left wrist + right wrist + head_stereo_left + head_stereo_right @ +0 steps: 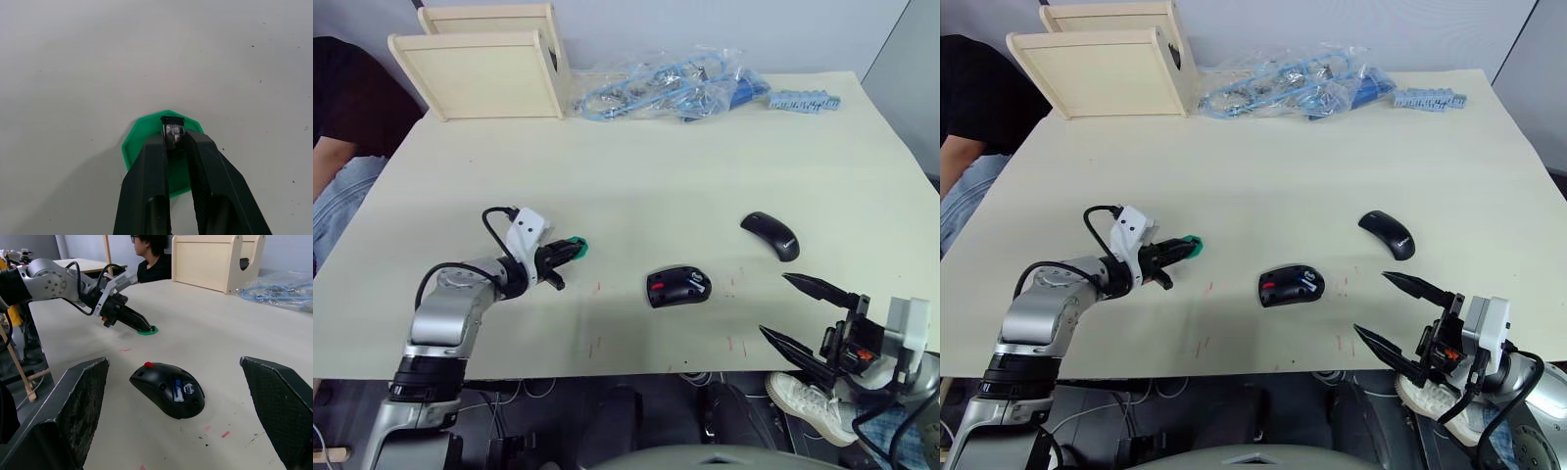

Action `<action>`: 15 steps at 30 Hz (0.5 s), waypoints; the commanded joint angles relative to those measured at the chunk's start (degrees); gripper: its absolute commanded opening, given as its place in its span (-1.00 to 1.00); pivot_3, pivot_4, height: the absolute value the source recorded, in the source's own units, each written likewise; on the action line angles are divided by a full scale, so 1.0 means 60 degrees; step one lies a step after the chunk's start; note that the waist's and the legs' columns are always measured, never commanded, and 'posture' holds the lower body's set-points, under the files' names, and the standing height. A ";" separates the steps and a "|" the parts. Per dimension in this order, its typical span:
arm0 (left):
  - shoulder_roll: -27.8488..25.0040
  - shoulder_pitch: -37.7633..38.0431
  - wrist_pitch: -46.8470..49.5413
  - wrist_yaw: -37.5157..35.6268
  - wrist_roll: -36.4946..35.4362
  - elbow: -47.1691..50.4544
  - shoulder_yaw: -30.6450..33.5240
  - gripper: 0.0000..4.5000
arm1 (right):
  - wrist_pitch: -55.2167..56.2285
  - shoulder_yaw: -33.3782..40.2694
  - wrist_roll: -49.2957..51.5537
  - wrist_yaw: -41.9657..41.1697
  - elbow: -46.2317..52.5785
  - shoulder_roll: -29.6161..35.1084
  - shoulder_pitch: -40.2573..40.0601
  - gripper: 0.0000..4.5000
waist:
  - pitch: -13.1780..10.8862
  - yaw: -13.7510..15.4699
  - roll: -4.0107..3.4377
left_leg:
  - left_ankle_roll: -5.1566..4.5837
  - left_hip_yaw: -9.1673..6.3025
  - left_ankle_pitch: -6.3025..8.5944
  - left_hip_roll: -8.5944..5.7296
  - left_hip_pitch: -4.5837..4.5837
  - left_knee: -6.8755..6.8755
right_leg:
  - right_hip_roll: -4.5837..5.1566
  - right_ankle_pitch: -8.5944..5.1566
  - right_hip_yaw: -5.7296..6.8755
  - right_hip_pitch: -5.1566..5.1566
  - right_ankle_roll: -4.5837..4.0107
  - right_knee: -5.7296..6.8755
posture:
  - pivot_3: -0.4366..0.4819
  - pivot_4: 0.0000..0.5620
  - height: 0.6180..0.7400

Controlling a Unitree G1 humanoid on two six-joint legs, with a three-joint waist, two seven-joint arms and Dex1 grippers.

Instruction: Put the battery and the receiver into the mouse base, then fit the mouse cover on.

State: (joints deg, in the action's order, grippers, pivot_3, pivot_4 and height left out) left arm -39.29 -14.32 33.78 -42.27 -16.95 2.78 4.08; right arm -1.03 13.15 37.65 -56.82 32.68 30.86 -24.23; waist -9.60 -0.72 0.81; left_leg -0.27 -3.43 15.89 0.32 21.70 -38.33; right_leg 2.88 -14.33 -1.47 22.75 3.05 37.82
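The left pincer [570, 252], left of centre in the head view, is closing on a tiny dark piece [172, 133] in a small green dish [146, 147] on the desk [636, 176]; judged from its size, this is the receiver, to be lifted from the dish and carried to the mouse base [678, 286]. The base lies at lower centre, its black oval body open on top with red markings shown, and the battery [178, 389], white with blue, is already seated in its compartment. The mouse cover [771, 235], a smooth glossy black shell, is set apart at right of centre, untouched. The right pincer [808, 315] is held wide open at lower right, facing the base, presumably kept ready for steadying it
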 commanded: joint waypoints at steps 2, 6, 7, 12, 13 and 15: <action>-0.0190 0.0047 -0.0199 -0.0099 0.0019 0.0052 0.0214 -0.97 | 0.0029 -0.0017 0.0081 0.0038 0.0245 0.0040 0.0082 1.00 | 0.0000 0.0002 0.0000 | 0.0000 0.0001 0.0000 0.0000 0.0000 0.0000 | 0.0000 0.0000 0.0000 0.0000 0.0000 0.0000 | -0.05 -0.47 1.00; -0.0293 -0.0005 -0.0168 -0.0324 -0.0234 0.0132 0.0430 -0.97 | -0.0062 -0.0014 0.0134 0.0097 0.0263 0.0088 0.0194 1.00 | 0.0000 0.0002 0.0000 | 0.0000 0.0000 0.0000 0.0000 0.0001 0.0000 | 0.0000 0.0000 0.0001 0.0000 0.0000 0.0000 | -0.05 -0.47 1.00; -0.0396 -0.0018 -0.0153 -0.0528 -0.0357 0.0185 0.0505 -0.97 | -0.0139 -0.0019 0.0182 0.0127 0.0306 0.0125 0.0241 1.00 | 0.0000 0.0002 0.0000 | 0.0000 0.0000 0.0000 0.0000 0.0001 0.0000 | 0.0000 0.0000 0.0001 0.0000 0.0000 0.0000 | -0.05 -0.47 1.00; -0.0997 -0.0013 0.0091 -0.1367 -0.0881 0.0503 0.0777 -0.97 | -0.0584 -0.0010 0.0398 0.0355 0.0528 0.0331 0.0394 1.00 | -0.0002 -0.0007 0.0000 | 0.0000 0.0000 0.0000 0.0002 0.0002 0.0000 | -0.0003 -0.0001 0.0002 0.0003 -0.0002 0.0001 | -0.05 -0.47 1.00; -0.1130 0.0006 0.0105 -0.1510 -0.0920 0.0560 0.0786 -0.97 | -0.0758 -0.0012 0.0509 0.0429 0.0572 0.0383 0.0415 1.00 | -0.0002 -0.0005 0.0000 | 0.0000 0.0000 0.0000 0.0002 0.0002 0.0000 | -0.0002 -0.0001 0.0002 0.0003 -0.0002 0.0001 | -0.05 -0.47 1.00; -0.1349 0.0001 0.0243 -0.1767 -0.1090 0.0729 0.0826 -0.97 | -0.0981 -0.0027 0.0639 0.0474 0.0641 0.0486 0.0471 1.00 | -0.0002 -0.0002 0.0000 | 0.0000 0.0001 0.0000 0.0001 0.0003 0.0000 | 0.0000 -0.0001 0.0001 0.0002 -0.0001 0.0000 | -0.05 -0.47 1.00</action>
State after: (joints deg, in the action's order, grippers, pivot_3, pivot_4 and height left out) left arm -46.33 -14.24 34.90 -51.49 -22.01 4.28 7.39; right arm -6.21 12.20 39.85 -54.42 34.27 33.26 -21.66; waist -9.61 -0.73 0.81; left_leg -0.27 -3.42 15.89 0.33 21.72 -38.33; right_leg 2.88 -14.34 -1.46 22.76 3.05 37.82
